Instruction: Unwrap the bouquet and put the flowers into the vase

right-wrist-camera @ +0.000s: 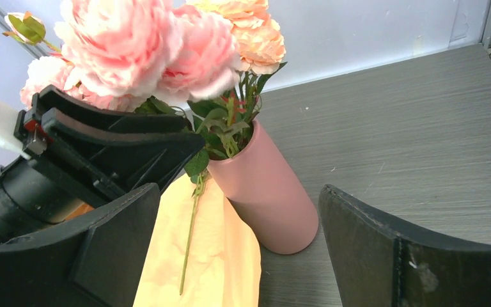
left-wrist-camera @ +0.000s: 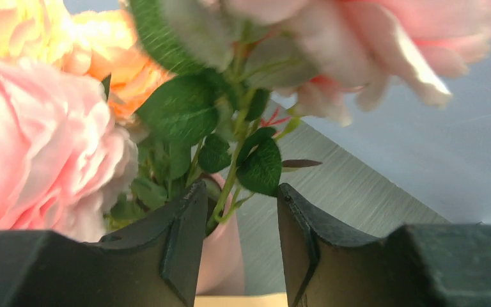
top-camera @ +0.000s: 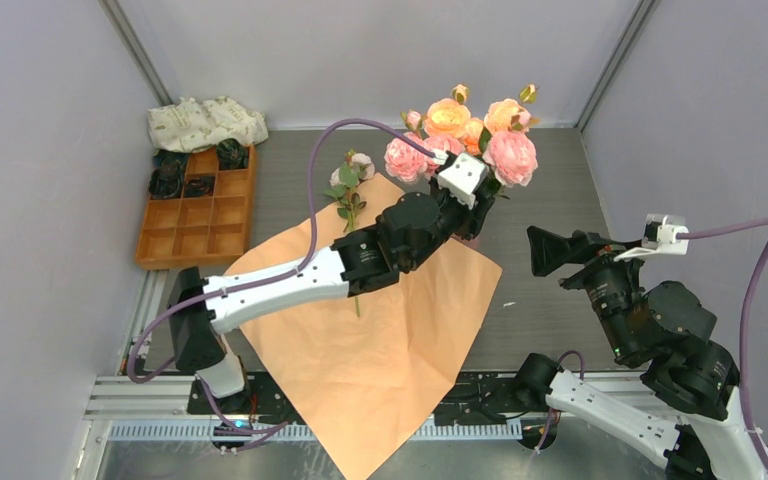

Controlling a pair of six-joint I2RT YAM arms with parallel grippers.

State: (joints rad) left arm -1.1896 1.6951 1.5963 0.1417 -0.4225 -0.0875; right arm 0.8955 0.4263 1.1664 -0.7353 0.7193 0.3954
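1. At the far left an orange tray [top-camera: 196, 215] sits on the desk [top-camera: 560, 190], with a white cloth bundle [top-camera: 205, 123] just behind it.
2. Next, a sheet of orange paper [top-camera: 380, 340] lies spread flat. One loose flower [top-camera: 348, 190] lies on its back corner, apart from the rest.
3. The left gripper [left-wrist-camera: 241, 198] is at the mouth of the vase [right-wrist-camera: 265, 185], jaws partly apart, with green stems between them and nothing pinched. The flowers [top-camera: 465, 140] stand upright in the vase, with their blooms just above the gripper.
4. The right gripper [top-camera: 543, 250], spread wide and empty, points at the vase from the right, near but apart.
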